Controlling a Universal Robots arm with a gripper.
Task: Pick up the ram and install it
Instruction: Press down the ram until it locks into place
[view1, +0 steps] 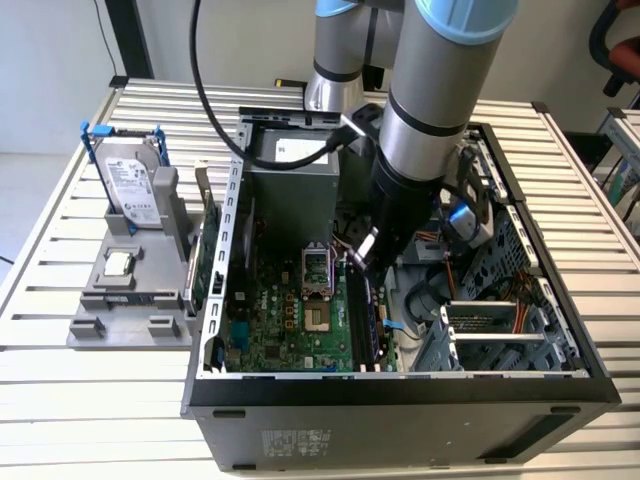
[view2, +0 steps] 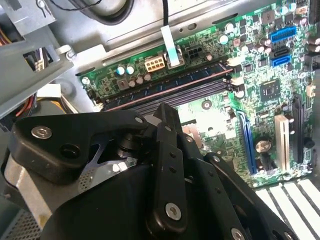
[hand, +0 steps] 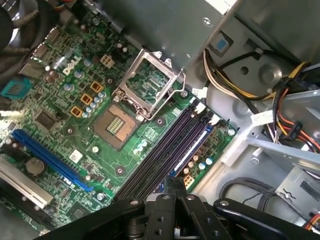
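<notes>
Slatted white table (view1: 100, 400) with an opened PC case (view1: 400, 415) lying on it, and the big grey robot arm (view1: 440, 90) is reaching down into the case. Green motherboard (view1: 290, 320) covers the case floor, with the bare CPU socket (hand: 117, 125) open in the middle. Off to the exterior view's left is a grey holder (view1: 120, 300) with a hard drive (view1: 130, 185) standing in it. The ram (view2: 170, 82) looks to be sitting in the outermost of the memory slots (hand: 165, 150), the one nearest the case's cable side. The pincer (hand: 175, 186) hangs right over those slots, fingers pulled in narrow, nearly together, nothing visibly clamped between them. Can't tell if it's touching the stick.
</notes>
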